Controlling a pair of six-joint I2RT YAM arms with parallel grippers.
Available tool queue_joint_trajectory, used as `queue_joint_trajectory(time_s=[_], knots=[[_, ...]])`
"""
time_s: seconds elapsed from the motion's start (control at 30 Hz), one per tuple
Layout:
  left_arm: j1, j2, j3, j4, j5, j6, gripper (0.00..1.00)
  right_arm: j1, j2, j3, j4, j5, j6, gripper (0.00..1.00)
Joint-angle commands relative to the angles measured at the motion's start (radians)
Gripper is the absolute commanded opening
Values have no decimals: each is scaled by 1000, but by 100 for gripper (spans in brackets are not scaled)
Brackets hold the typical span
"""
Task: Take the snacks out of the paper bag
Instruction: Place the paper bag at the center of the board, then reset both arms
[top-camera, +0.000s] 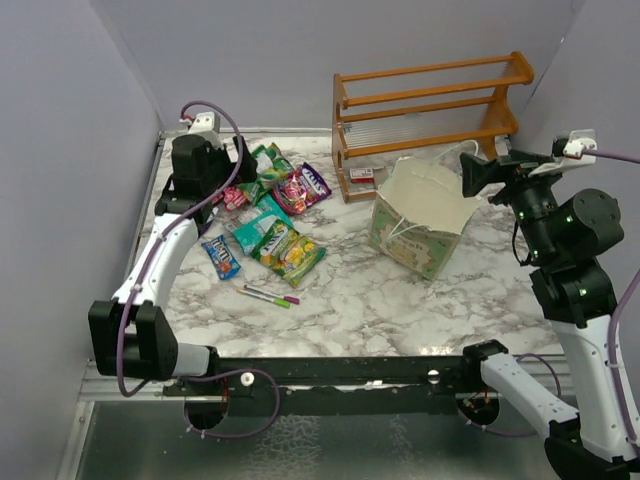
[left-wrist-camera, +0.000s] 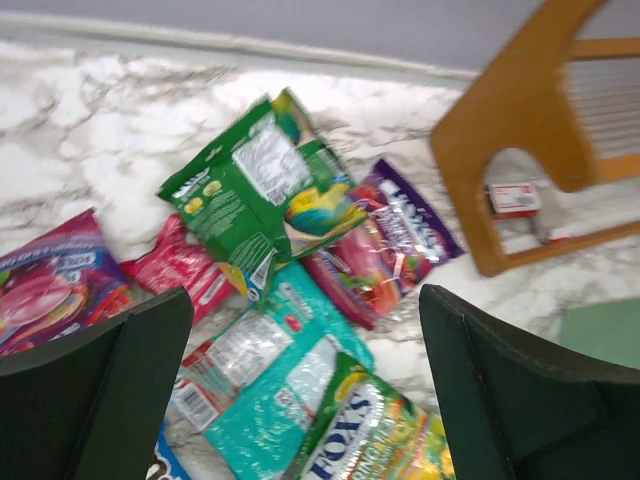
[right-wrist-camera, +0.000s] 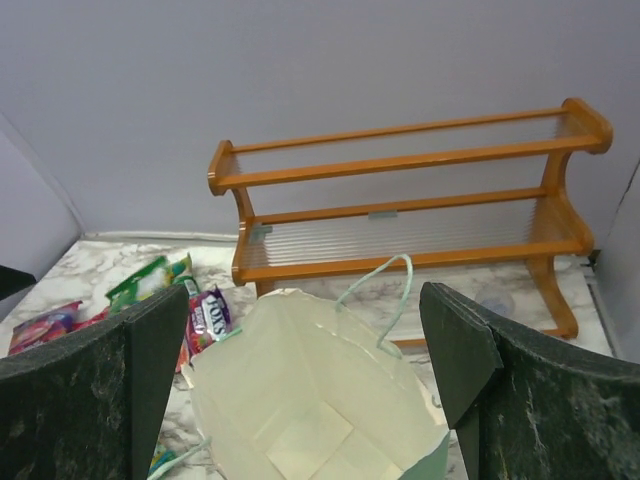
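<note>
Marble-patterned table (top-camera: 380, 300) carries the bag (top-camera: 418, 240) right of centre, standing with its mouth open upward and its rim creased and uneven. The bag's rear edge sits close to the front of the rack (top-camera: 430, 105); whether they touch cannot be told. The right gripper (right-wrist-camera: 305, 300) hangs over the bag's far-right rim with its fingers spread wide and nothing between them; its wrist view looks down past the rim onto the bag's cream floor (right-wrist-camera: 310, 430), and a cord handle loops up over the far edge. The snacks (top-camera: 270, 215) lie in an overlapping heap on the left rear of the table, well apart from the bag, with a strip of bare marble between the two. The left gripper (left-wrist-camera: 305, 300) hovers above the heap's rear edge, fingers wide apart and holding nothing. Two pens (top-camera: 268, 294) lie just in front of the heap. A red-and-white item (top-camera: 362, 174) rests under the rack's left end. Bare marble runs from the pens and bag to the near edge.
</note>
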Motion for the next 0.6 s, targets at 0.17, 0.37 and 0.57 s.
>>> queue_joint_trajectory(time_s=[0.17, 0.37, 0.57], knots=[[-282, -235, 63, 6, -4, 104, 99, 0, 23, -5, 16, -14, 58, 99], [-322, -414, 90, 162, 99, 115, 99, 0, -36, 30, 34, 18, 26, 99], [-322, -593, 50, 260, 13, 200, 99, 0, -107, 98, 61, -15, 11, 99]])
